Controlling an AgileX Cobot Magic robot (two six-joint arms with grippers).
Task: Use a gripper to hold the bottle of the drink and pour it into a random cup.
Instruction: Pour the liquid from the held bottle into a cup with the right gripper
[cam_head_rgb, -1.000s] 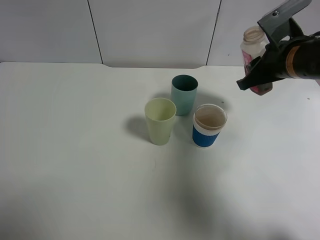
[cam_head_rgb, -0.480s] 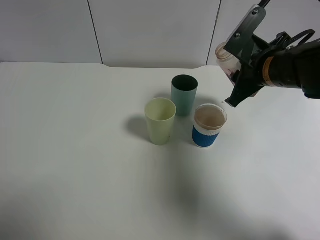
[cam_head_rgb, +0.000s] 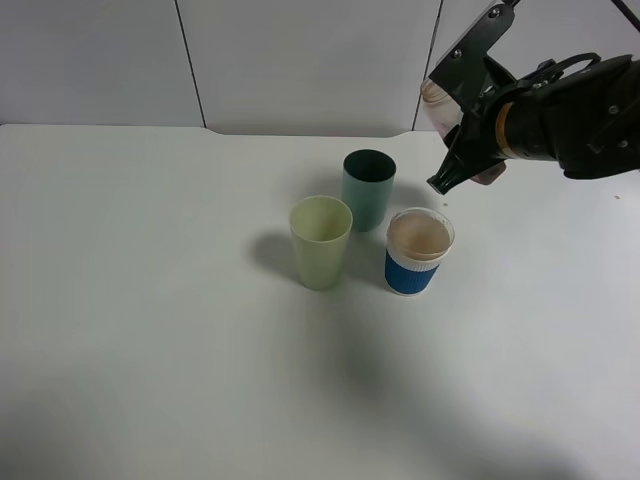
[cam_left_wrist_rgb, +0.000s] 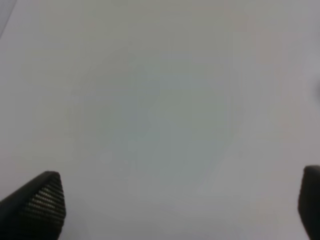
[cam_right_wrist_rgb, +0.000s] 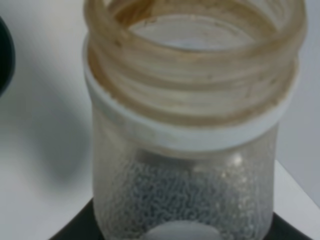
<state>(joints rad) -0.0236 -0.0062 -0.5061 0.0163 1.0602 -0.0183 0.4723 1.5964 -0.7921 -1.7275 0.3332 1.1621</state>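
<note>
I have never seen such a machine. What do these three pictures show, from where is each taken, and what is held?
It is a robot with two arms, each ending in a gripper. The high camera looks down on a white table with three cups: a teal cup, a pale green cup and a blue paper cup. The right gripper holds a tilted, capless bottle in the air near them. The right wrist camera shows that bottle close up. The left wrist camera shows the left gripper, open, over the table.
</note>
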